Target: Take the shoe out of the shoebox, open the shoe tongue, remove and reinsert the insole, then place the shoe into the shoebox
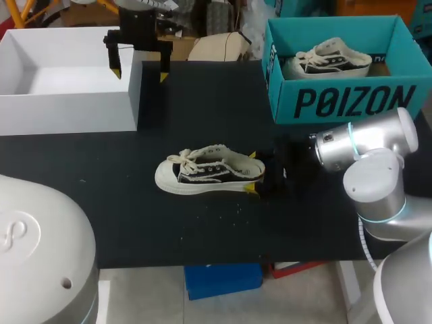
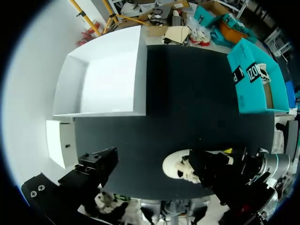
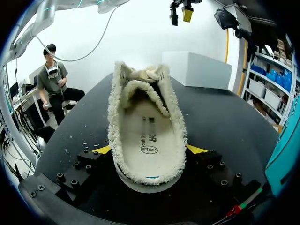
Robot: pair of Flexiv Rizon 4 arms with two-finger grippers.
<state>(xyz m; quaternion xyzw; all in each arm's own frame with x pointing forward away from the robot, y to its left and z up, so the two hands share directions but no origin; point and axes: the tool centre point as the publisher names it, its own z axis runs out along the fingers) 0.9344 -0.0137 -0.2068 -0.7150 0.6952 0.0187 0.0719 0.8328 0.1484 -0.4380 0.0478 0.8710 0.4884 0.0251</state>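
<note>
Right claw [image 1: 252,173] lies level over the surface [image 1: 135,223], clamped on the heel of the shoe [image 1: 202,172]; left claw [image 1: 140,71] hangs raised, fingers wide.

Head: high behind, looked down. Left wrist: high, far left, faced down. Right wrist: close behind cream canvas shoe [image 3: 146,136]; all shared it.

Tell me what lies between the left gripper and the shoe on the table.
Nothing: in the head view only bare black table separates the left gripper from the shoe.
</note>
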